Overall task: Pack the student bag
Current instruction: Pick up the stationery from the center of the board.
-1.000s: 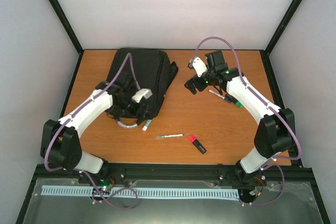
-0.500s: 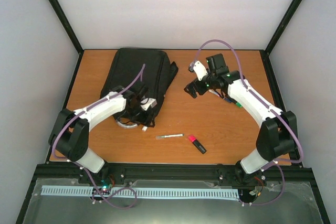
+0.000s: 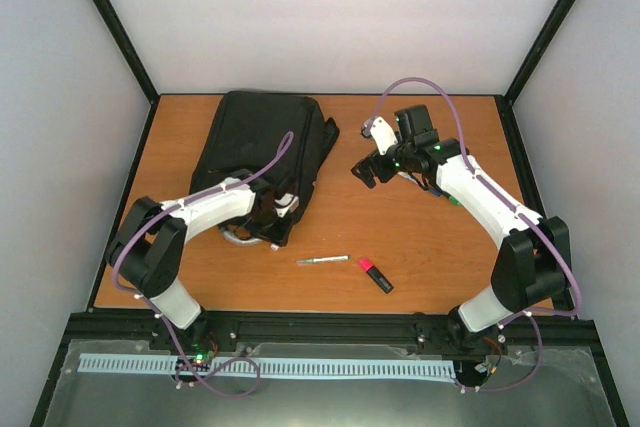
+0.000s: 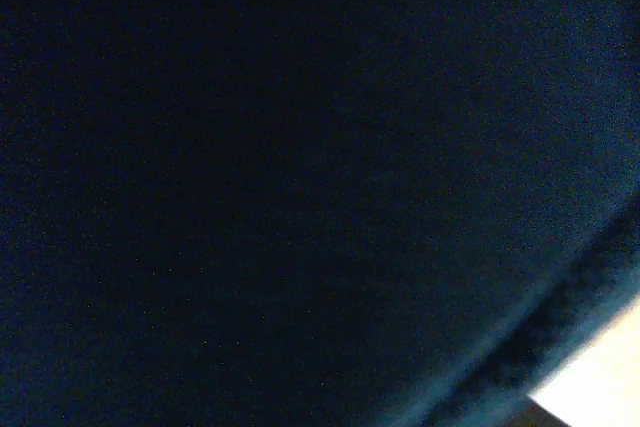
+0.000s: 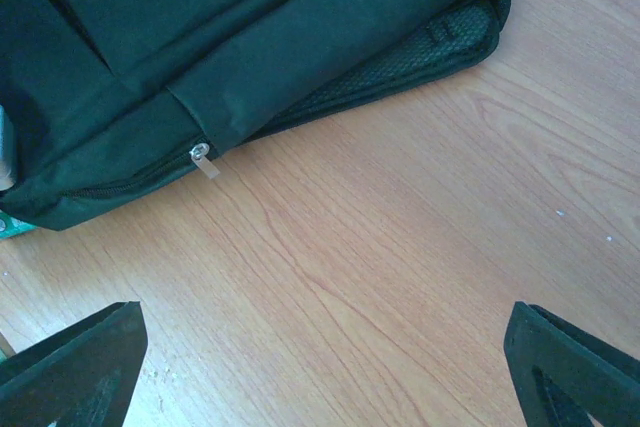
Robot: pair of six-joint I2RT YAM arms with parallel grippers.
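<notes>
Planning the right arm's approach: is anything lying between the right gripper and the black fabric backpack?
Nothing visible does: only bare wooden table separates the open right gripper from the large black soft fabric backpack.

We find the student bag [image 3: 262, 137] filling the far-left part of the table [image 3: 420, 257]; the left arm lies across its near edge and the left gripper [image 3: 270, 222] is pressed into its fabric, so that side offers no passage. Between the bag's right side and the right gripper [image 3: 366, 169] we have a strip of bare wood, which the wide-apart fingers [image 5: 70, 367] frame in the right wrist view. At the middle front, a silver pen [image 3: 323, 260] and a red-and-black marker [image 3: 375, 274] lie close together on otherwise free board, and a green-capped marker [image 3: 453, 199] lies beneath the right arm.
</notes>
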